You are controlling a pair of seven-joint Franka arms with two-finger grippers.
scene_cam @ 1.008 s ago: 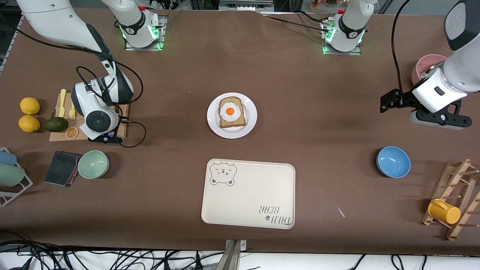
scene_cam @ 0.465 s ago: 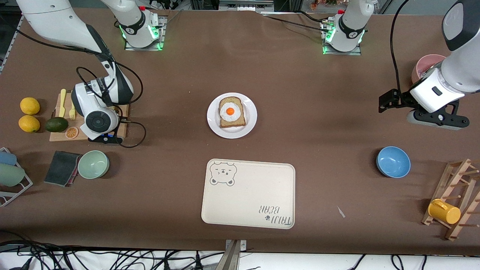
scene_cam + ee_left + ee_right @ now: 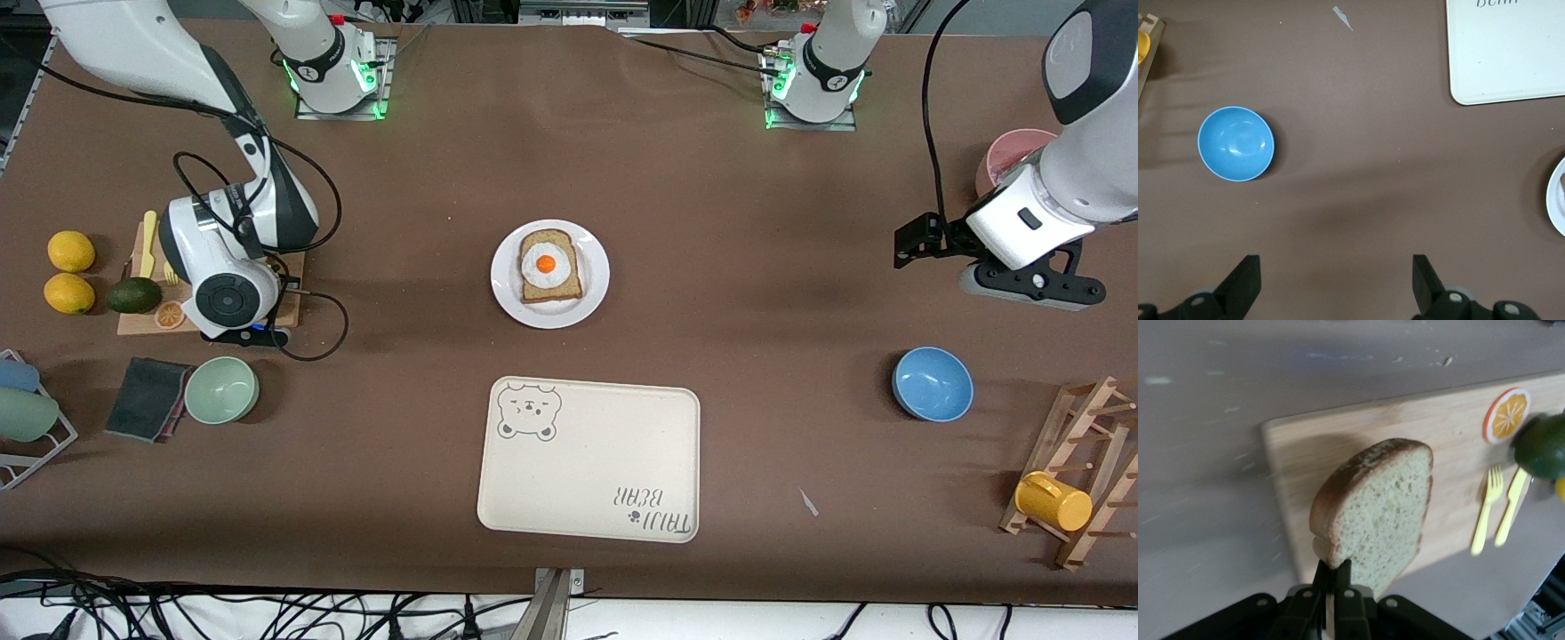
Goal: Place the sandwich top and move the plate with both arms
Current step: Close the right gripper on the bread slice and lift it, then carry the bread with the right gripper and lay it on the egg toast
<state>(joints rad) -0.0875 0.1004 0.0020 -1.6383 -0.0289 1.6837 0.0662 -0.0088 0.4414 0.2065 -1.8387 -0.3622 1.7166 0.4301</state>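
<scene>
Right end effector [image 3: 1333, 577]: fingers pressed together on the lower edge of the sandwich top [image 3: 1375, 513], pinching it. The slice stands tilted up off the cutting board [image 3: 1451, 453] at my right arm's end of the table [image 3: 711, 196]. Whether its far edge touches the board, I cannot tell.

Left end effector [image 3: 1335, 283]: fingers spread wide, nothing between them, hanging over bare table at my left arm's end, near the blue bowl [image 3: 1236, 143]. That arm waits.

Plate [image 3: 549, 273]: mid-table, carrying the egg slice [image 3: 550, 266], with the bear tray [image 3: 589, 460] nearer the front camera.

Handling, as I judge it: the bread looks light, soft and porous, and will likely flex or tear if squeezed hard or swung fast. The crust is the firmest part, so an edge grip across the crust suits it; keep the pinch shallow and the carry level. The plate looks rigid and smooth, possibly slippery at the rim; two grips at facing rim edges would keep the stack from sliding.

Views: only the right wrist view shows the pinch and the slice; from the front, my right wrist hides both. It also shows the yellow fork and knife [image 3: 1498, 507], the orange slice [image 3: 1507, 415] and the avocado [image 3: 1541, 447] on the board. The left wrist view catches only a sliver of the plate's rim and one corner of the tray.
</scene>
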